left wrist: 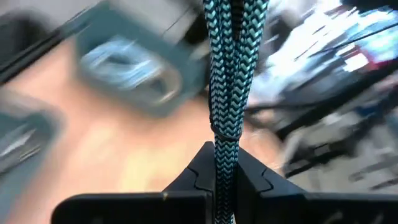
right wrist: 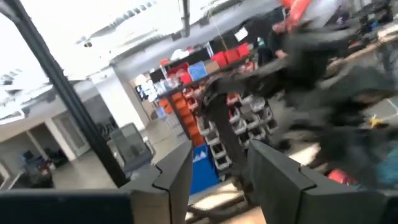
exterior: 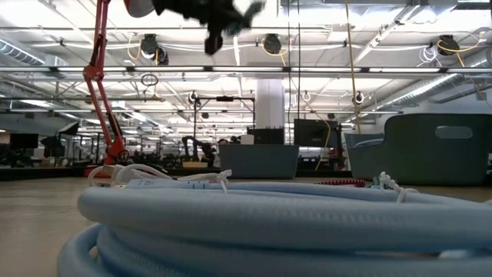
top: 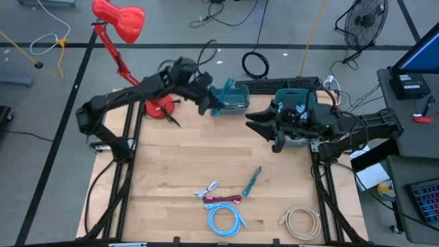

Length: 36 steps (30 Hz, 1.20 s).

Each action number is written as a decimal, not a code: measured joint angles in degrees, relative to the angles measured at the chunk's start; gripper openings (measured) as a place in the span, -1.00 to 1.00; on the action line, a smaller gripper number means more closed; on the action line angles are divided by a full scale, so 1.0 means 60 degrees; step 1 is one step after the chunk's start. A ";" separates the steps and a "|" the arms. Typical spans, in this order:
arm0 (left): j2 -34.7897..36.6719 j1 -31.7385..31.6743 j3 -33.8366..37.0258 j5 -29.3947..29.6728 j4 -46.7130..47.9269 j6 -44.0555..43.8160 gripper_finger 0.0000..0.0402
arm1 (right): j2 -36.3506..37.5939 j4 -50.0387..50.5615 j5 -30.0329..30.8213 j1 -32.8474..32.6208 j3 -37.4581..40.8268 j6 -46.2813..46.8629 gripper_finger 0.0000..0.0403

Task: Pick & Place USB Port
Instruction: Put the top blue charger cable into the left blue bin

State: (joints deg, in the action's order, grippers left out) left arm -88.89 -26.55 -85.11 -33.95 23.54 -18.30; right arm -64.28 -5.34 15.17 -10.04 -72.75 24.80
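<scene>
Pinched in the left end effector (left wrist: 225, 177), at the upper centre of the high view beside the teal plastic bin (top: 232, 97), the teal braided USB cable (left wrist: 229, 81) looks light and limp (best gripped near its stiff plug), while the right end effector (right wrist: 219, 163) stands open and empty.

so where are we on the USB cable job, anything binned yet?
Bin contents can't be made out. In hand: the left gripper is shut on a teal braided cable, raised near the small teal bin. The right gripper is open and empty. Left: four cables on the table, including the blue coil.
</scene>
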 joint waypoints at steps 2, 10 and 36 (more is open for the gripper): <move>-0.0530 -0.0475 -0.0613 -0.0001 0.0882 0.0739 -0.92 | 0.0027 0.0337 0.0174 -0.0130 0.0000 -0.0004 -0.30; -0.2907 -0.1158 -0.3049 0.0596 0.3061 0.3294 -0.92 | -0.0011 0.2017 0.0817 -0.0519 0.0000 0.0570 -0.31; -0.6821 -0.0754 -0.5762 0.4519 0.5483 0.7127 -0.92 | -0.0010 0.3648 0.1013 -0.1103 0.0000 0.2259 -0.31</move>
State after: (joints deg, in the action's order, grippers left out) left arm -129.82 -31.08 -119.68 -6.84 56.44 24.46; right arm -64.34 16.55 21.24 -16.66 -72.75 38.35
